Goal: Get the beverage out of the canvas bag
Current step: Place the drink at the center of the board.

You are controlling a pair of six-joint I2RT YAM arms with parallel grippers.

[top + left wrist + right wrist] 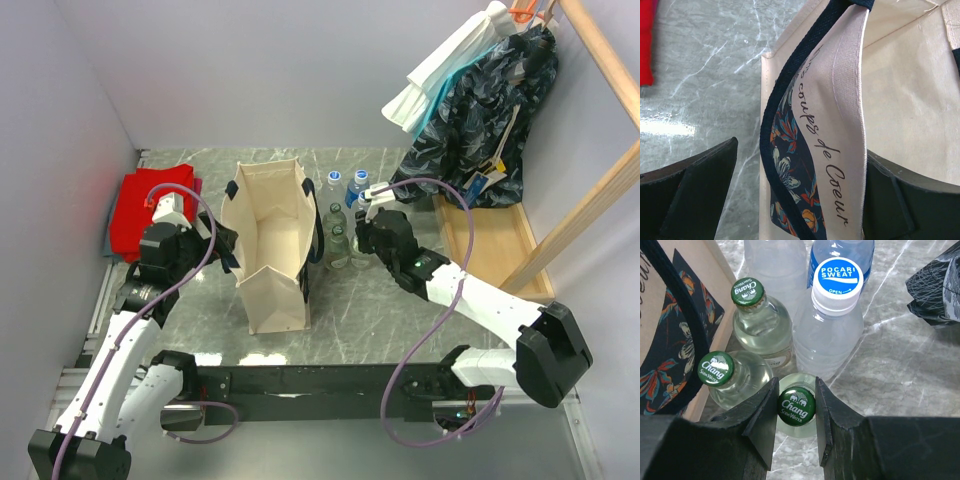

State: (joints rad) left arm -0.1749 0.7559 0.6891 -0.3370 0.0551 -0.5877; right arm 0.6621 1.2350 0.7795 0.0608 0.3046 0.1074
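Your beige canvas tote bag with dark navy strap handles (272, 300) stands upright on the grey marbled counter (350, 325), in the middle between your two arms. It is tall and boxy, with its mouth open to the top camera. What you can see of its inside is bare beige canvas. The left wrist view shows a dark floral printed patch on it and black script reading "coups de Coeur".

Your left gripper (800, 150) is at the bag's left wall. Its fingers (690, 200) are apart and straddle the folded canvas and navy strap. One finger lies against the cloth and the other stands off it.

Just right of the bag a cluster of bottles stands on the counter. Your right gripper (796, 390) is over its near side. Its fingers (760, 425) are pressed against both sides of the clear glass bottle with a green Chang Soda Water cap (796, 404).

Two more green-capped glass bottles (762, 330) stand farther back and to the left, next to the bag. A clear plastic bottle with a white Pocari Sweat cap (832, 335) stands just beyond the held one. Two other plastic bottles stand farther back, one of them blue.

A red folded cloth (150, 205) lies at the far left of the counter.
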